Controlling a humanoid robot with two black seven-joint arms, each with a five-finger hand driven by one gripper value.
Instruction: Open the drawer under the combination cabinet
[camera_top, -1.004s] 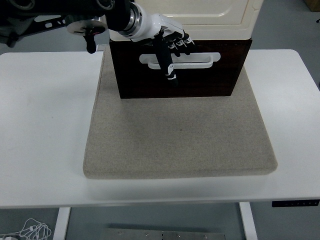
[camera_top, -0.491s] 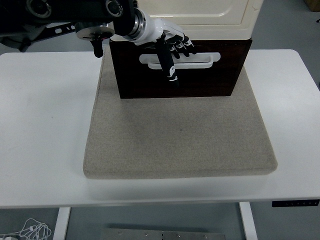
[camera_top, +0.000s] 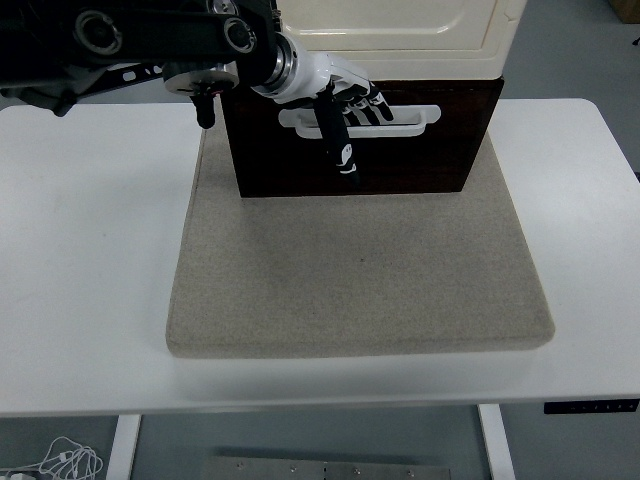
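Note:
The cream combination cabinet (camera_top: 400, 25) stands at the back of a grey felt mat (camera_top: 360, 270). Under it is a dark brown drawer (camera_top: 420, 160) with a white bar handle (camera_top: 410, 118), and its front is flush with the cabinet. My left hand (camera_top: 355, 125), white with black finger joints, comes in from the upper left and sits on the left half of the handle. Its open fingers (camera_top: 372, 104) reach down into the slot behind the bar, and the thumb (camera_top: 340, 150) points down across the drawer front. The right arm does not show.
The mat covers the middle of the white table (camera_top: 80, 250). My left forearm (camera_top: 150, 40) crosses the back left corner above the table. Cables lie on the floor at the lower left.
My left arm has pushed further in from the left, and the hand has shifted slightly right and down along the handle. The drawer has not moved.

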